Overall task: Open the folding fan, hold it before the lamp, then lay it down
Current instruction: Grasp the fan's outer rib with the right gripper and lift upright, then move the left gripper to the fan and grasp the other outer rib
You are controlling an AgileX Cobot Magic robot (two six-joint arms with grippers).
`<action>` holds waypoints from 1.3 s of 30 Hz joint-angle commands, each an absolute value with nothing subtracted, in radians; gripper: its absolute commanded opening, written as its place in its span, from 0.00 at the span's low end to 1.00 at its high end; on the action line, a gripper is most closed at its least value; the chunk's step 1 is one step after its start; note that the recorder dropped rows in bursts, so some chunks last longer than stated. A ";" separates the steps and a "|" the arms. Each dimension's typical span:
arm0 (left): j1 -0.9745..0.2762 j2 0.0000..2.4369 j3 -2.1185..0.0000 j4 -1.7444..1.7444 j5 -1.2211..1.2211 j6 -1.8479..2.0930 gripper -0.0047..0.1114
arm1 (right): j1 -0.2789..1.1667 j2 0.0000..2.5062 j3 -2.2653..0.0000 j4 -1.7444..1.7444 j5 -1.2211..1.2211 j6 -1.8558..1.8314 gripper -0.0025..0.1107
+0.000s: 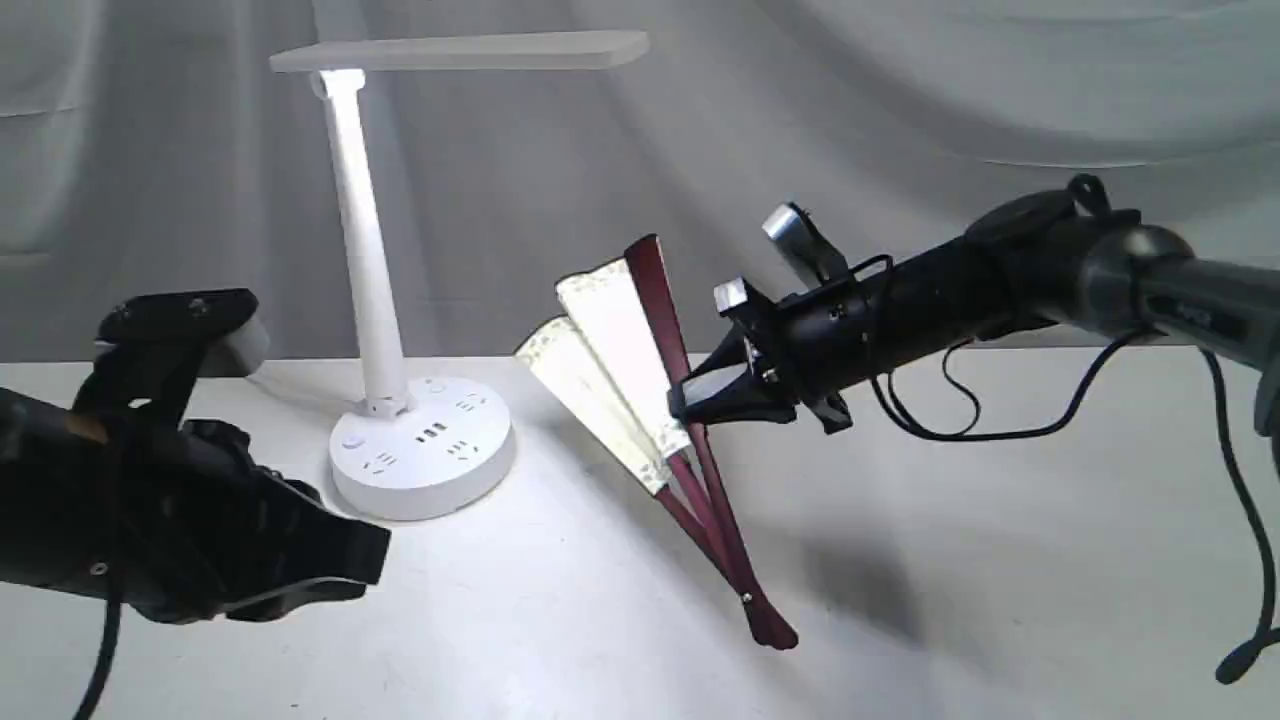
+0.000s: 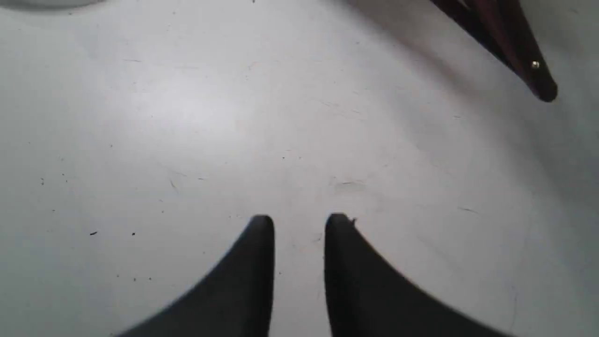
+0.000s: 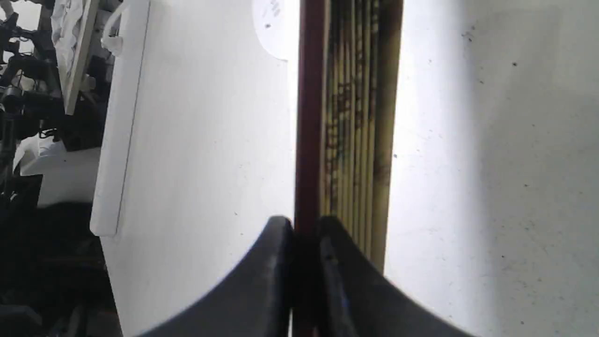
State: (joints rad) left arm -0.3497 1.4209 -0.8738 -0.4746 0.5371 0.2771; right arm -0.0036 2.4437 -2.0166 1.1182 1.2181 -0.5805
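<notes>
Right hand (image 1: pixel 692 405) pinches the folding fan (image 1: pixel 615 345) by its maroon guard; left hand (image 2: pixel 299 223) sits slightly parted

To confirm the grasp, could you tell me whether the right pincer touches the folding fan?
Touching: the right wrist view shows the right pincer closed on the folding fan's maroon guard.

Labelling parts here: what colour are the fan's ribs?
The fan's ribs are pale yellowish with dark flecks; the right wrist view shows it best.
</notes>
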 commanded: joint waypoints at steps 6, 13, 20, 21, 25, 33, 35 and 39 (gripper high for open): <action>-0.353 1.306 -0.878 -0.310 0.674 0.250 0.09 | -0.045 2.277 -1.801 1.288 1.221 -0.659 0.02; -0.462 1.306 -0.878 -0.040 0.707 0.123 0.09 | -0.083 2.132 -1.607 1.285 1.221 -0.750 0.02; -0.591 1.306 -0.874 0.006 0.511 0.057 0.09 | -0.111 1.997 -1.387 1.312 1.221 -0.861 0.02; -0.604 1.306 -0.869 0.006 0.468 0.057 0.09 | -0.118 1.984 -1.366 1.320 1.221 -0.872 0.02; -0.633 1.306 -0.811 0.006 0.272 0.057 0.09 | -0.141 1.931 -1.252 1.367 1.221 -0.920 0.02; -0.633 1.306 -0.592 -0.022 -0.223 0.052 0.09 | -0.140 1.890 -1.144 1.382 1.221 -0.982 0.02; -0.633 1.306 -0.530 -0.022 -0.367 0.043 0.09 | -0.140 1.890 -1.127 1.382 1.221 -0.990 0.02; -0.633 1.306 -0.415 -0.022 -0.627 0.000 0.17 | -0.140 1.890 -1.102 1.390 1.221 -1.022 0.02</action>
State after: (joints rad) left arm -0.6293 1.3140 -0.4459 -0.0138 -0.5141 0.0201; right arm -0.1389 1.9036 -1.1138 1.3599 1.2116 -0.9938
